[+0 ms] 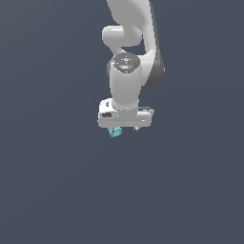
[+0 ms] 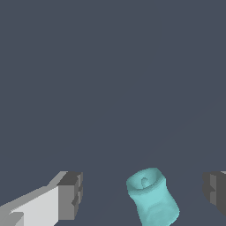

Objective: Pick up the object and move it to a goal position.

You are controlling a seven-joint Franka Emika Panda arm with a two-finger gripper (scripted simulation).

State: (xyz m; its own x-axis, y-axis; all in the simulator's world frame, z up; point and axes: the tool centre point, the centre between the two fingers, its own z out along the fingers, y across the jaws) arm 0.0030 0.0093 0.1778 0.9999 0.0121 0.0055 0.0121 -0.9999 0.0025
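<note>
In the wrist view, the small teal short cylinder with a hollow, ring-like end (image 2: 152, 202) is seen nearest, lying between the two dark grey finger pads of the white robot gripper (image 2: 143, 194). One pad (image 2: 70, 194), carried on a pale grey finger, is seen to one side of the cylinder, and the other pad (image 2: 215, 190) is cut off by the picture's edge on the opposite side. Clear gaps of dark ground are shown between the cylinder and each pad, so the jaws are spread wide and nothing is gripped. The cylinder is placed closer to the cut-off pad than to the other. Its ringed end, with a small hollow at the middle, is turned at an angle toward the camera, and its body is slightly tilted. Whether it rests on the ground cannot be told from this view.

Beyond the cylinder, only the flat, dark slate-blue ground (image 2: 110, 66) is shown.

In the exterior view, the gripper (image 1: 125, 128) is seen pointing downward beneath the white, rounded arm (image 1: 127, 71). The teal cylinder (image 1: 115, 132) is partly visible just below the gripper's body, toward the exterior view's left of its middle. The fingers are too small there to be told apart. The same dark ground (image 1: 47, 190) is spread behind everything.
</note>
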